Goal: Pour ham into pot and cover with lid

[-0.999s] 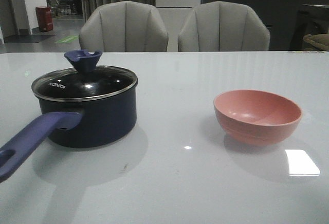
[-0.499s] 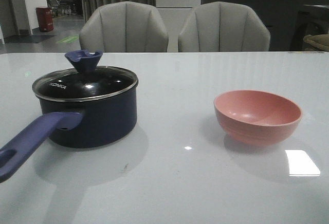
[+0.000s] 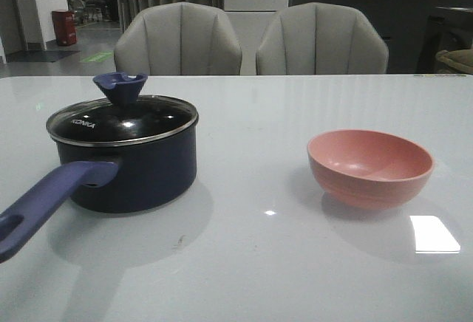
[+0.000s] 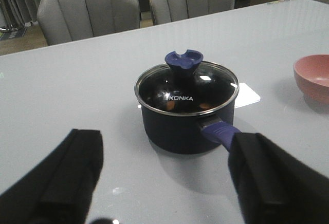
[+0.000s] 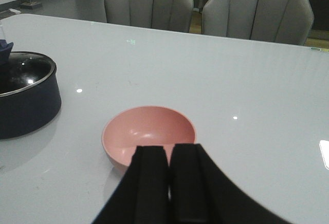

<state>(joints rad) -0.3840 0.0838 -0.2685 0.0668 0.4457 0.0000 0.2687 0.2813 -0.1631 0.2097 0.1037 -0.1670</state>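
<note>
Lid (image 3: 122,119) seated flat on the pot (image 3: 129,167), metal rim meeting the pot's edge all round, flared knob standing upright at the centre: judged from that, both steps of the task look done. In my left wrist view a few orange pieces show through the glass just under the KONKA lettering, which I take for the ham (image 4: 204,106) lying inside the pot. The pink bowl (image 3: 369,167) at centre right of the front view is empty; my right wrist view looks straight into it and finds only bare pink.

My left gripper (image 4: 164,183) has its fingers wide apart, low in its frame, holding nothing, with the pot near the middle of that frame beyond them. My right gripper (image 5: 168,183) has its fingers pressed together on nothing, with the bowl just above them in its frame.

What is left, I judge, is only to keep both arms back and leave everything alone. If a check were wanted, it would be that the lid sits level, and from both views it seems to.

The pot's long purple-blue handle (image 3: 52,196) runs toward the lower left corner of the front view, and in my left wrist view part of it lies behind the right-hand finger, so any careless sweep of that arm could knock it. Two grey chairs (image 3: 177,41) stand beyond the worktop (image 3: 251,263) at the top of the frame, well clear.
</note>
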